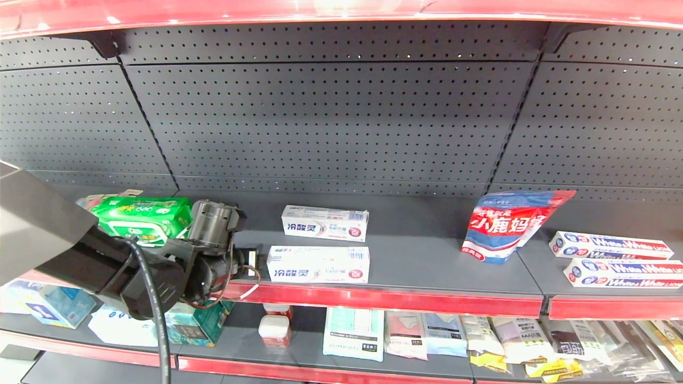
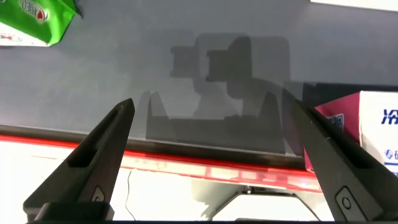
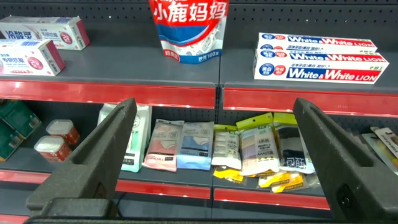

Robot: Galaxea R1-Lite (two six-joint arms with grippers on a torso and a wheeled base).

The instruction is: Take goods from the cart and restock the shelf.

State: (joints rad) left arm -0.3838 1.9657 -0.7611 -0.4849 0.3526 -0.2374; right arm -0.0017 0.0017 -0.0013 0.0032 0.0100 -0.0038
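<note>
Shelf [image 1: 416, 250] front: left hand [image 2: 211, 104] spread wide.

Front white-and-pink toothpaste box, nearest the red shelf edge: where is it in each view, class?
Head view: front toothpaste box, centre-left, behind the red shelf edge.
Left wrist view: box corner beside the open left pincer, behind that edge.
Right wrist view: nearer of two boxes, behind that edge.
Shared landmark: red shelf edge.

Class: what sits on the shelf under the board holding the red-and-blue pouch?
Small jars and flat packets show at the front; the red-edged board covers whatever lies farther back.
</note>
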